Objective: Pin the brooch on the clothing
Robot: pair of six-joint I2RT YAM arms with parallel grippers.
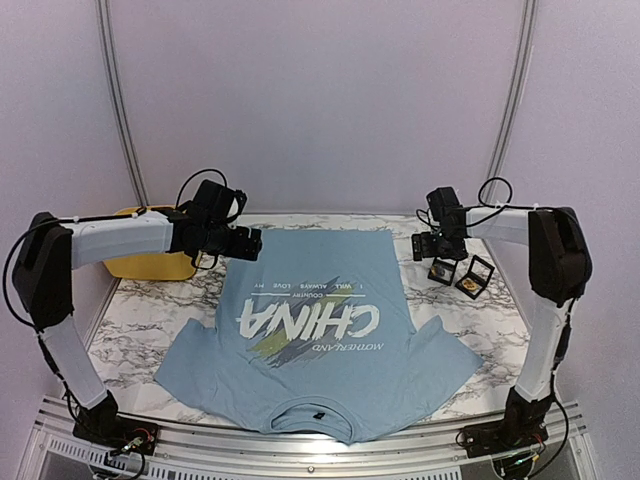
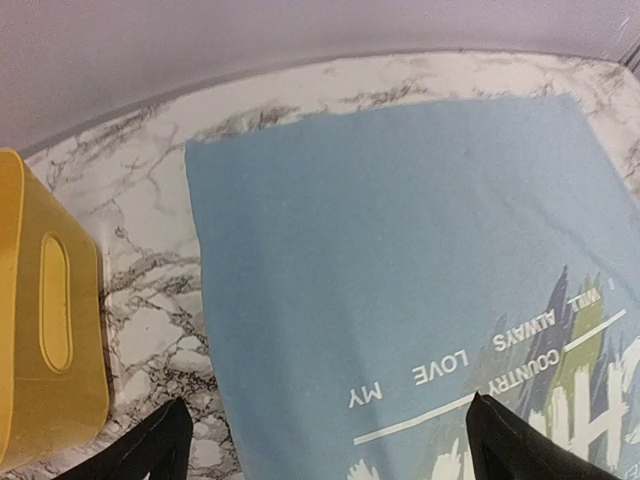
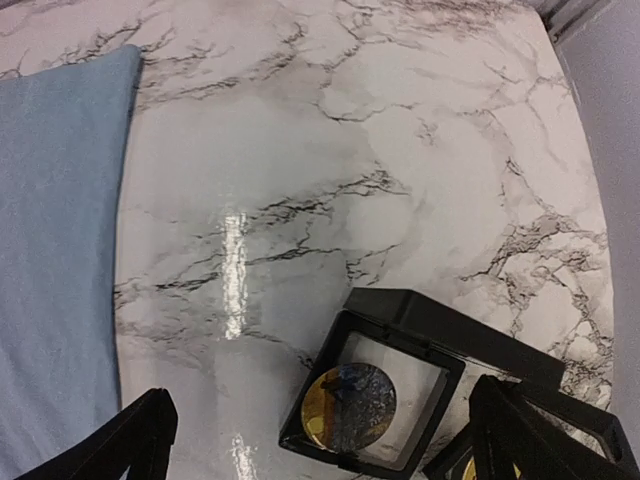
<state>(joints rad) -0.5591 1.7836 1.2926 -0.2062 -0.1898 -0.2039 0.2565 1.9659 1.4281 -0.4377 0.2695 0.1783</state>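
Observation:
The light blue T-shirt lies flat on the marble table, its white "CHINA" lettering facing me upside down. It also shows in the left wrist view and at the left edge of the right wrist view. A round gold and blue brooch sits in an open black display case; a second case lies beside it at the right. My left gripper is open and empty above the shirt's hem area. My right gripper is open and empty above the case.
A yellow container stands at the back left of the table, just left of my left gripper, and shows in the left wrist view. A pale wall runs along the table's far edge.

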